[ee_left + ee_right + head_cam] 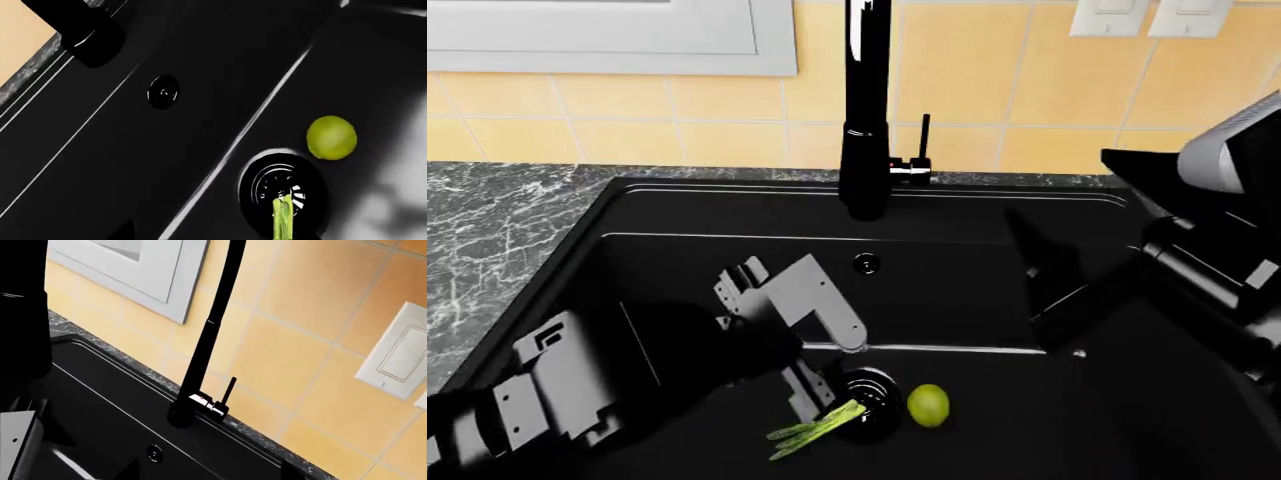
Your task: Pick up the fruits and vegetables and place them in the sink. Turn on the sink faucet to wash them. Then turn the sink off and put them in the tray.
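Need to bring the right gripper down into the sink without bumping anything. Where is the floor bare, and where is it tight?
Bare: the sink floor right of the lemon-like fruit, and the back wall by the overflow hole. Crowded: around the drain, where the stalks, the fruit and the left gripper cluster.

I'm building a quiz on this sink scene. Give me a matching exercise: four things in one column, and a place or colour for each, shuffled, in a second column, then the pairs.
Things:
1. lemon
2. stalks
3. faucet
4. overflow hole

Descriptions:
A. on the sink's back wall, below the faucet
B. tall, glossy black, at the back rim of the sink
C. round, yellow-green, on the sink floor beside the drain
D. thin, light green, one end lying over the drain

Pairs: 1-C, 2-D, 3-B, 4-A
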Motion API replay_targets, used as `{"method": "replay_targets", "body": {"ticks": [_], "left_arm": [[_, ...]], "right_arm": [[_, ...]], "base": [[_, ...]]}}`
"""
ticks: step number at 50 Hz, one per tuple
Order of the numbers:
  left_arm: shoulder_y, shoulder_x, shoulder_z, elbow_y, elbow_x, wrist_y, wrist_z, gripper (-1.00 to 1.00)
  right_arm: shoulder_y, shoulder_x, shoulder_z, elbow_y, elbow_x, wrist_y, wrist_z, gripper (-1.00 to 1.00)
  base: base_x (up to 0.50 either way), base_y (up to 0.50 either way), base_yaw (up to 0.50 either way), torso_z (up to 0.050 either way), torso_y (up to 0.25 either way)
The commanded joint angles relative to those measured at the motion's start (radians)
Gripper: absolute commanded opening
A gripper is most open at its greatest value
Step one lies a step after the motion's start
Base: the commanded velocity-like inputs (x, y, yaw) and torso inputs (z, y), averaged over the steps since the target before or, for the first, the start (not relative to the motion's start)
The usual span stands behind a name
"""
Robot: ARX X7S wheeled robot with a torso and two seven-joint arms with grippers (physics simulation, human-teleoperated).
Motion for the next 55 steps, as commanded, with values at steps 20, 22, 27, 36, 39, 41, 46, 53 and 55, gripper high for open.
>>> {"method": "replay_targets", "body": {"ticks": [20,22,27,36,39,41,46,53,55], "left_arm": [[0.048,-0.18,-0.294,0.169,-0.124,0.049,-0.252,1.0],[0.05,-0.188,-0.313,0.17,-0.136,0.043,-0.278,1.0],[0.06,-0.205,-0.344,0.186,-0.156,0.046,-0.313,1.0],[0.095,-0.219,-0.374,0.18,-0.15,0.11,-0.311,1.0],[0.115,-0.221,-0.387,0.189,-0.14,0.152,-0.305,1.0],[0.134,-0.223,-0.397,0.202,-0.136,0.186,-0.301,1.0],[0.153,-0.225,-0.399,0.217,-0.13,0.214,-0.294,1.0],[0.154,-0.225,-0.399,0.219,-0.13,0.217,-0.294,1.0],[0.154,-0.225,-0.399,0.219,-0.13,0.217,-0.294,1.0]], "right_arm": [[-0.064,-0.207,-0.04,0.108,-0.353,-0.149,-0.025,1.0],[-0.063,-0.235,-0.062,0.136,-0.399,-0.16,-0.038,1.0],[-0.039,-0.308,-0.117,0.234,-0.499,-0.178,-0.06,1.0],[0.074,-0.408,-0.204,0.4,-0.608,-0.154,-0.093,1.0],[0.097,-0.432,-0.217,0.439,-0.636,-0.159,-0.092,1.0],[0.096,-0.444,-0.224,0.462,-0.649,-0.167,-0.094,1.0],[0.083,-0.446,-0.242,0.476,-0.663,-0.172,-0.105,1.0],[0.083,-0.446,-0.245,0.478,-0.665,-0.172,-0.106,1.0],[0.083,-0.446,-0.245,0.478,-0.665,-0.173,-0.106,1.0]], "base": [[0.0,0.0,0.0,0.0,0.0],[0.0,0.0,0.0,0.0,0.0],[0.0,0.0,0.0,0.0,0.0],[0.0,0.0,0.0,0.0,0.0],[0.0,0.0,0.0,0.0,0.0],[0.0,0.0,0.0,0.0,0.0],[0.0,0.0,0.0,0.0,0.0],[0.0,0.0,0.0,0.0,0.0],[0.0,0.0,0.0,0.0,0.0]]}}
